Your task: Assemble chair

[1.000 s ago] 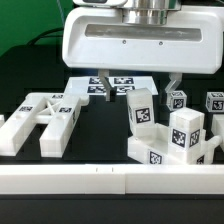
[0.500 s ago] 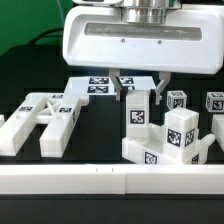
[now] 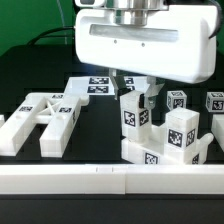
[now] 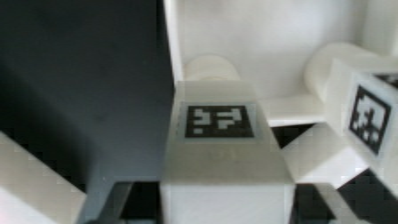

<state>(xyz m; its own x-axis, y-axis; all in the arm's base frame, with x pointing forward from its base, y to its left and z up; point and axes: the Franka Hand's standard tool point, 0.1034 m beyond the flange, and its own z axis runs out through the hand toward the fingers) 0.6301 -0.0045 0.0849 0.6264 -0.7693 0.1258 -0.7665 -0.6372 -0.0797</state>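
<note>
My claw (image 3: 136,92) is clenched on a tagged white chair post (image 3: 135,118), one finger on each side near its top. The post stands roughly upright toward the exterior view's right, its lower end meeting the blocky tagged chair pieces (image 3: 175,145). An H-shaped part (image 3: 45,118) lies well apart, on the exterior view's left. The marker board (image 3: 92,85) lies behind.

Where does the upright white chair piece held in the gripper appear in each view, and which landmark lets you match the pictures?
Exterior view: the upright white chair piece stands just towards the exterior view's right of centre, under the gripper, its tag facing the camera.
Wrist view: the same piece fills the centre, tag in plain sight.
Shared landmark: the tagged white block standing beside it.
</note>
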